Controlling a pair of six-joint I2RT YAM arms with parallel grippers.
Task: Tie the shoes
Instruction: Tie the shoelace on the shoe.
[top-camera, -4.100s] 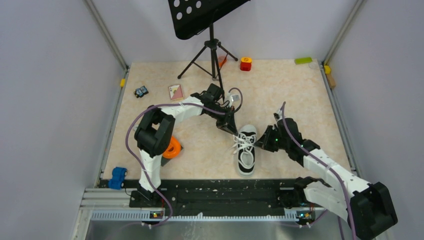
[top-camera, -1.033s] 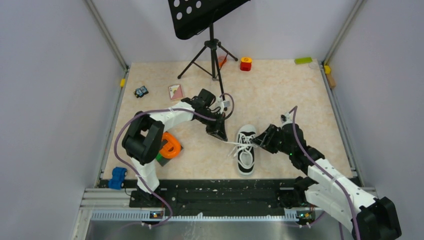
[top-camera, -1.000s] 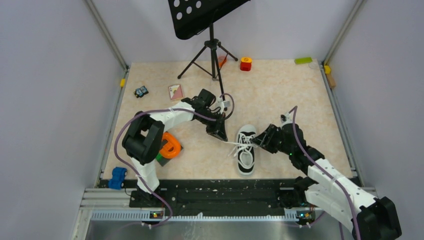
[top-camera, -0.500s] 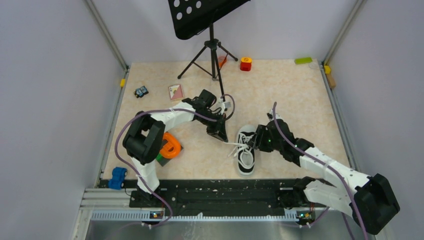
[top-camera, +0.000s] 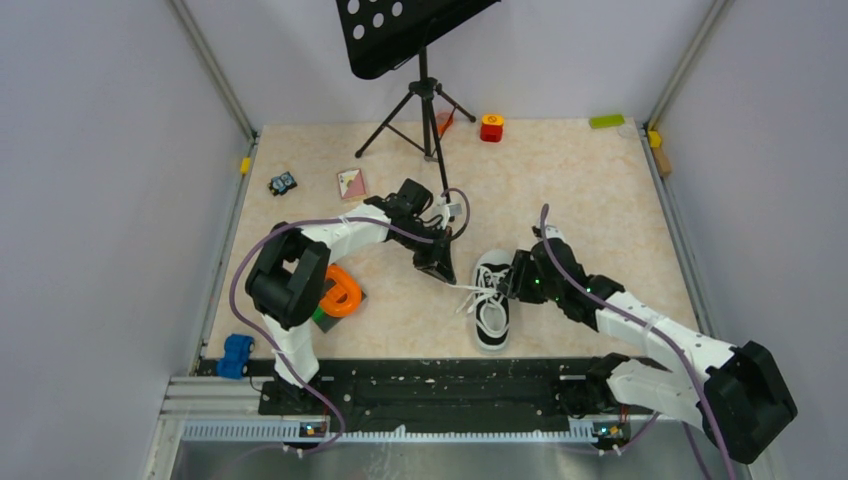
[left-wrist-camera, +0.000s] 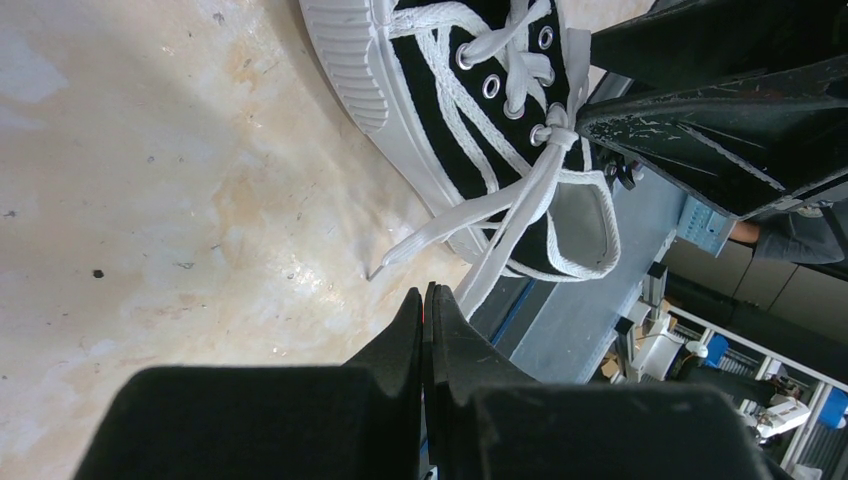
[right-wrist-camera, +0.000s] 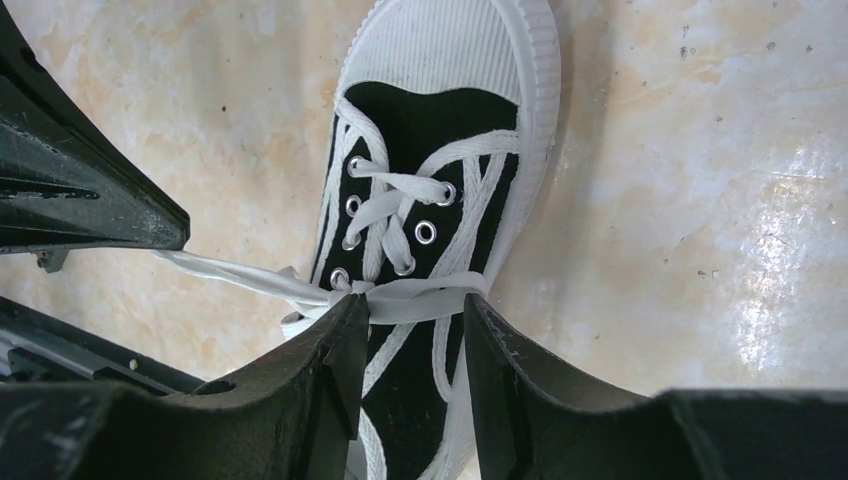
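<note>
The black sneaker (top-camera: 492, 312) with white toe cap lies mid-table, toe toward the far side. It also shows in the left wrist view (left-wrist-camera: 440, 90) and in the right wrist view (right-wrist-camera: 420, 130). My left gripper (top-camera: 441, 270) is just left of the toe. Its jaws (left-wrist-camera: 428, 296) are pressed together on one white lace (left-wrist-camera: 505, 225), which runs taut from the crossing at the eyelets. My right gripper (top-camera: 514, 284) is at the shoe's right side. In its own view it (right-wrist-camera: 415, 305) is open, and its fingers straddle the lace crossing (right-wrist-camera: 425, 298) over the tongue.
A music stand's tripod (top-camera: 426, 110) stands behind the left arm. An orange ring (top-camera: 343, 296) lies by the left arm's elbow. A blue toy (top-camera: 237, 355), a small car (top-camera: 283, 183), a card (top-camera: 351, 183), a red block (top-camera: 491, 127) and a green block (top-camera: 606, 121) lie around the edges.
Over the last second my right gripper has turned a little at the laces. The left gripper has stayed put with the lace taut.
</note>
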